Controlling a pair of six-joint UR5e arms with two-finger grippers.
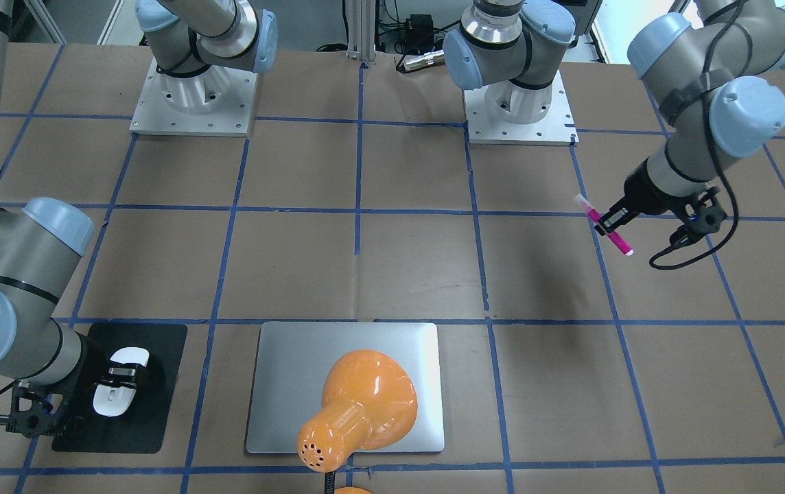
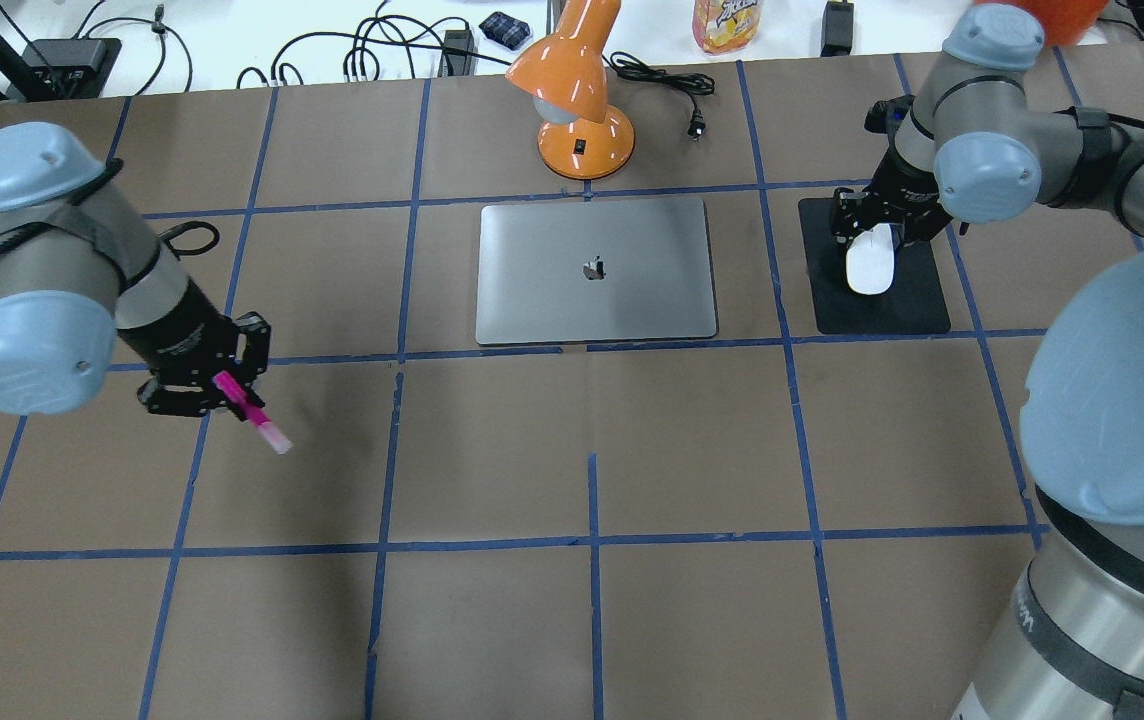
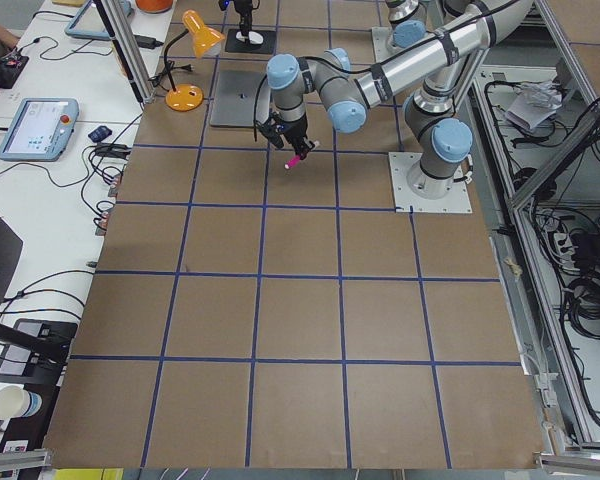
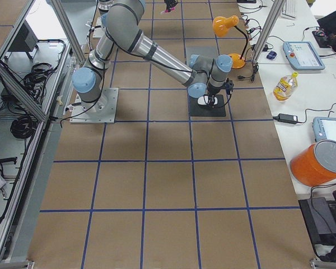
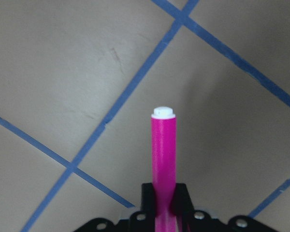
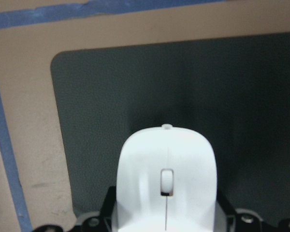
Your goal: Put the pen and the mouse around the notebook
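Note:
My left gripper [image 1: 605,221] is shut on the magenta pen [image 1: 611,233] and holds it tilted above the bare table, well left of the notebook [image 2: 552,290] in the overhead view. In the left wrist view the pen [image 5: 164,154] sticks out from between the fingers, white tip first. The silver notebook [image 1: 283,384] lies flat at the table's far middle. The white mouse [image 2: 870,268] is over the black mat [image 2: 907,300], right of the notebook. My right gripper [image 2: 872,240] is shut on its sides. I cannot tell whether the mouse [image 6: 166,179] rests on the mat or hangs just above it.
An orange desk lamp [image 2: 582,100] stands just behind the notebook, and its head [image 1: 365,405] covers part of the notebook in the front-facing view. Blue tape lines grid the brown table. A bottle [image 2: 727,25] and cables lie beyond the far edge.

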